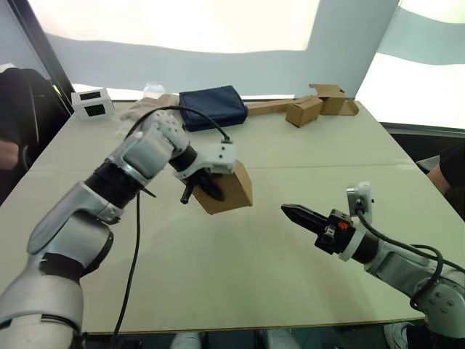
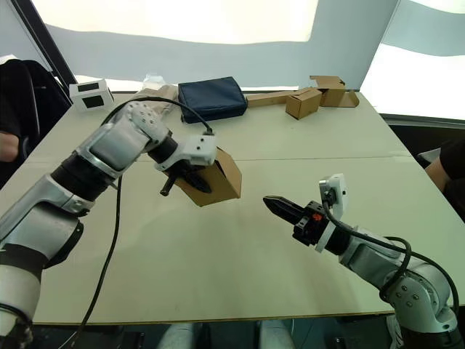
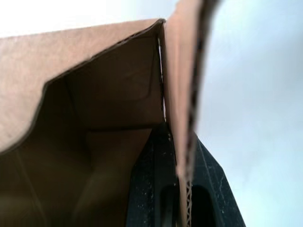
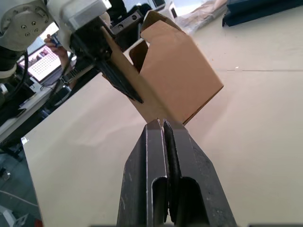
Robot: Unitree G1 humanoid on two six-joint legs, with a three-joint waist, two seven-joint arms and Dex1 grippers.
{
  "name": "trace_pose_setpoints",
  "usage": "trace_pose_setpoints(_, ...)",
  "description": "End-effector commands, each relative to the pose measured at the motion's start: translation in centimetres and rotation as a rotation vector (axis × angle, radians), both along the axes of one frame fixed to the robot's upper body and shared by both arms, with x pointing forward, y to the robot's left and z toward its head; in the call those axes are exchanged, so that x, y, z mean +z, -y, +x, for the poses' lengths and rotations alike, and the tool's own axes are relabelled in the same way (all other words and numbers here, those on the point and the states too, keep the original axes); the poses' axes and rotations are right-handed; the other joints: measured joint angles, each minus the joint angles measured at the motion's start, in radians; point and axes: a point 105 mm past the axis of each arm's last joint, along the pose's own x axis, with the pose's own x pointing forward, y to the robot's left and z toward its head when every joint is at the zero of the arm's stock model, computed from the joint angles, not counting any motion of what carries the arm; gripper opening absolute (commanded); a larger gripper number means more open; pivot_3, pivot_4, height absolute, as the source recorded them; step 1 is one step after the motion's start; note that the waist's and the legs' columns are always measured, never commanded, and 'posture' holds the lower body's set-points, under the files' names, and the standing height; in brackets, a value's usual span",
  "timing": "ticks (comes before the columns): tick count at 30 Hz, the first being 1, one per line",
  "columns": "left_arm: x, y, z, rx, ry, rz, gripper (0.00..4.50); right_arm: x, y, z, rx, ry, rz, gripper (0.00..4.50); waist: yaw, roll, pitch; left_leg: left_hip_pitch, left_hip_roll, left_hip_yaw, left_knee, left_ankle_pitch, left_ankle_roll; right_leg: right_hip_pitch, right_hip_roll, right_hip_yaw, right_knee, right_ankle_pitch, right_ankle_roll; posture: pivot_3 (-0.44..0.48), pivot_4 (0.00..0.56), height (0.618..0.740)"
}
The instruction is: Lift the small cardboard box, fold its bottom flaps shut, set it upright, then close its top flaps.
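Left eye view: the small cardboard box (image 1: 231, 189) hangs tilted above the surface (image 1: 290, 276) at frame centre, the left pincer (image 1: 205, 183) clamped on one wall. The right pincer (image 1: 299, 214), fingers pressed together, points at it from the lower right, near but apart.

The left claw (image 1: 205, 183) is raised mid-air, clamped on a cardboard wall. The right claw (image 1: 298, 214) is extended low, fingers pressed together, pointing toward it.
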Motion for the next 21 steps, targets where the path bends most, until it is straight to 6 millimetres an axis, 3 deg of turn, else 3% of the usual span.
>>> trace_pose_setpoints(1,0.6,1.3,-0.6,-0.098,0.057,0.071,0.00,0.8,-0.3,-0.5,-0.007,0.056,-0.001,0.05,0.000,0.000,0.000,0.000,0.000,0.000,0.000,0.000,0.000,0.000,0.000,0.000,0.000,0.000,0.000,0.000,0.150,0.740)
trace_pose_setpoints(4,0.7,2.3,-1.0,-0.127,0.048,0.056,0.00,0.7,-0.2,-0.5,-0.019,0.058,-0.006,0.05,-0.003,0.000,0.000,-0.001,0.000,0.000,0.000,-0.001,0.001,0.000,0.000,0.000,0.000,0.000,0.000,0.000,0.150,0.740)
trace_pose_setpoints(5,0.9,2.9,-1.1,-0.125,0.040,0.040,0.52,0.6,-0.2,-0.6,-0.024,0.057,-0.008,0.00,-0.002,0.000,0.000,0.000,0.000,0.000,0.000,-0.001,0.001,0.000,0.000,0.000,0.000,0.000,0.001,0.000,0.150,0.740)
trace_pose_setpoints(6,1.1,3.3,-1.2,-0.122,0.035,0.029,0.65,0.6,-0.2,-0.6,-0.027,0.057,-0.009,0.00,-0.002,0.000,0.000,0.000,0.000,0.000,0.000,-0.001,0.001,0.000,0.000,0.000,0.000,0.000,0.001,0.000,0.150,0.740)
trace_pose_setpoints(9,1.9,3.9,-1.4,-0.106,0.018,0.002,1.62,0.6,-0.1,-0.7,-0.034,0.058,-0.009,0.00,-0.002,0.000,0.000,0.000,0.000,-0.001,0.001,-0.001,0.001,0.000,0.001,0.000,0.001,0.000,0.001,0.000,0.150,0.740)
trace_pose_setpoints(13,3.4,5.2,-1.7,-0.106,0.013,-0.065,3.35,0.6,-0.1,-0.6,-0.039,0.059,-0.009,0.00,-0.003,0.000,0.000,0.000,0.000,-0.001,0.001,-0.001,0.001,0.000,0.001,0.000,0.001,0.000,0.001,0.000,0.150,0.740)
trace_pose_setpoints(16,7.0,6.4,-1.6,-0.074,0.019,-0.169,4.46,0.7,0.0,-0.3,-0.036,0.063,-0.018,0.00,-0.001,-0.001,0.001,0.000,0.000,-0.001,0.001,-0.001,0.001,0.000,0.001,0.000,0.001,0.000,0.001,0.000,0.150,0.740)
trace_pose_setpoints(18,9.2,6.2,-1.3,-0.048,0.037,-0.233,4.49,1.0,0.3,0.1,-0.041,0.075,-0.023,0.00,-0.002,-0.001,0.001,-0.001,0.000,-0.001,0.001,-0.001,0.001,-0.001,0.001,0.000,0.001,0.000,0.001,0.000,0.150,0.740)
trace_pose_setpoints(21,10.9,4.7,-0.8,0.000,0.052,-0.307,4.49,1.5,1.1,1.1,-0.084,0.107,-0.040,0.00,-0.009,0.001,0.000,0.000,0.000,0.000,0.001,-0.002,0.003,-0.001,0.001,0.000,0.001,-0.001,0.002,0.000,0.150,0.740)
